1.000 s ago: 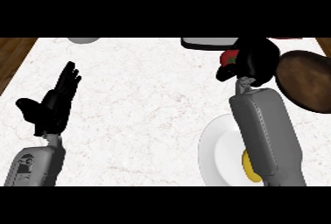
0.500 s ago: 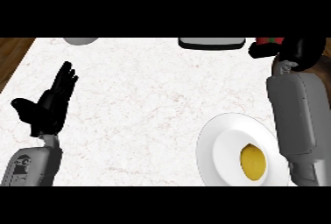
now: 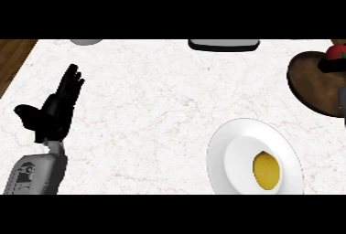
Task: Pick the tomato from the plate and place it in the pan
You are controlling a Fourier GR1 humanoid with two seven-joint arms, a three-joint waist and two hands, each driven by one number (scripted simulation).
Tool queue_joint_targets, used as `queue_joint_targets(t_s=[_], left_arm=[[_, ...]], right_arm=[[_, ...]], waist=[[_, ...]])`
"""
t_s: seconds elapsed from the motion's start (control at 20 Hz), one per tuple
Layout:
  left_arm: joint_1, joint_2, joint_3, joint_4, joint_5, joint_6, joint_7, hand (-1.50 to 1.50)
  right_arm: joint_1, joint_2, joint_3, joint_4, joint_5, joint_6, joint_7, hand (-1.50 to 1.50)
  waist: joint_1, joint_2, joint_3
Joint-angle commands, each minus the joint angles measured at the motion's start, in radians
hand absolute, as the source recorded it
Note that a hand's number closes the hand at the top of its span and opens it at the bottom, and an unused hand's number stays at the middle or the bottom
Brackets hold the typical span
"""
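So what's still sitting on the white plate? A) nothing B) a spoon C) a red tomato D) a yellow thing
D: only a yellow item lies on the white plate, while the red tomato shows at the right edge over the dark pan.

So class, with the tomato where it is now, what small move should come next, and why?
Probably lower it and let go: the tomato sits at the right robot hand over the pan, already off the plate.
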Motion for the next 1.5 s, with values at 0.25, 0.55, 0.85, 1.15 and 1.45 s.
queue_joint_targets(t_s=[0.25, 0.55, 0.85, 1.15, 1.45], left_arm=[[-0.021, -0.024, -0.021, -0.024, 0.004, 0.002, 0.030, 0.00], [-0.033, 0.019, 0.010, -0.015, 0.025, -0.032, 0.023, 0.00], [-0.046, -0.019, -0.014, 0.006, -0.002, 0.002, 0.017, 0.00], [0.016, -0.027, -0.020, 0.000, -0.015, 0.005, -0.027, 0.00], [-0.029, -0.008, 0.009, 0.009, 0.011, -0.003, 0.009, 0.00]], right_arm=[[0.022, -0.157, -0.126, 0.368, -0.065, -0.205, -0.250, 1.50], [-0.008, -0.189, -0.243, 0.439, -0.208, -0.176, -0.377, 1.50], [-0.029, -0.194, -0.311, 0.559, -0.302, 0.074, -0.425, -1.50], [0.044, -0.180, -0.370, 0.550, -0.368, 0.024, -0.626, -1.50], [0.021, -0.152, -0.492, 0.484, -0.515, -0.044, -0.783, -1.50]], waist=[[0.026, 0.011, 0.004], [0.035, 0.017, 0.008], [0.038, 0.024, 0.009], [0.033, 0.016, 0.006], [0.009, 0.004, 0.004]])
